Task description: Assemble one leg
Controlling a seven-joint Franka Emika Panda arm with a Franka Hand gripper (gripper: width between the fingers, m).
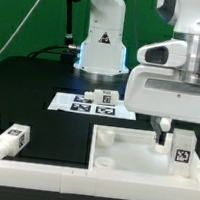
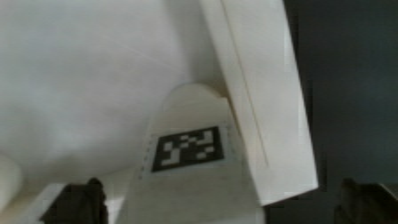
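A white leg (image 1: 180, 147) with a black-and-white tag stands on the large white tray-like piece (image 1: 132, 157) at the exterior view's right. My gripper (image 1: 170, 134) hangs low right over it. In the wrist view the leg (image 2: 187, 150) lies between my two dark fingertips (image 2: 80, 203), with a gap on each side. The gripper (image 2: 222, 208) is open and holds nothing. A raised wall of the tray-like piece (image 2: 249, 70) runs beside the leg.
Two more legs (image 1: 11, 140) lie at the front on the exterior view's left. Another leg (image 1: 106, 97) sits on the marker board (image 1: 87, 107) in the middle. The robot base (image 1: 102, 43) stands behind it. A white rail runs along the front edge.
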